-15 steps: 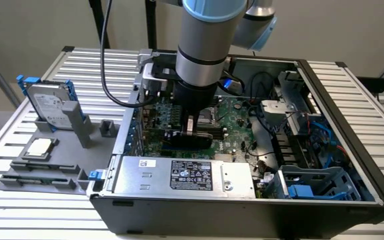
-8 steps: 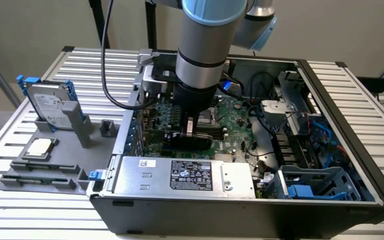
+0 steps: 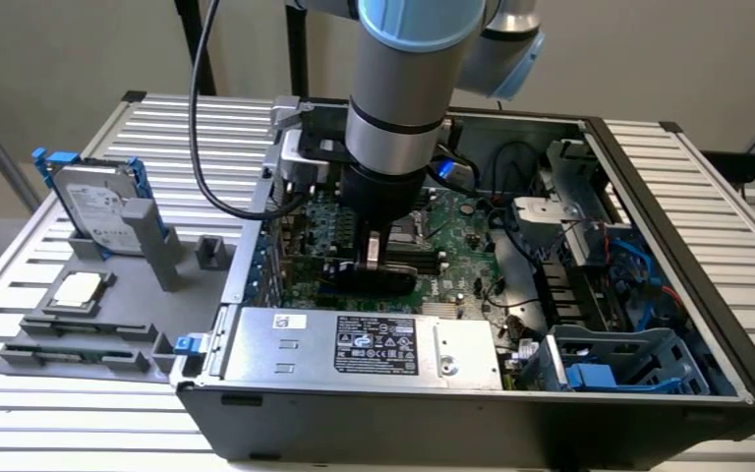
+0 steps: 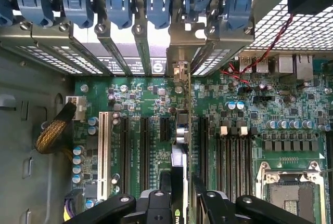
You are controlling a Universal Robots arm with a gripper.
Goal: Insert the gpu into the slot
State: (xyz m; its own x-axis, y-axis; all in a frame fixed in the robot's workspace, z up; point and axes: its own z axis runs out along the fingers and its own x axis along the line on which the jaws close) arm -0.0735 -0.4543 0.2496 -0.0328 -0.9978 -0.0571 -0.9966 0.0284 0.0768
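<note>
Jaws of the gripper (image 4: 182, 178) straddle the gpu (image 4: 178, 162) edge-on; we can't tell if they clamp it. Card stands upright over the motherboard (image 4: 234, 109), near the memory slots (image 4: 234, 151). Likely light, stiff, fragile: we'd hold its bare top edge.

The slot hidden beneath the gpu (image 4: 178, 164), one gpu end cut off, power-supply label (image 3: 375, 344) beside the gpu unreadable.

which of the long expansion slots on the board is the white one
The white slot beside the braided yellow cable, the one farthest from the gpu. The black slots lie between it and the gpu.
</note>
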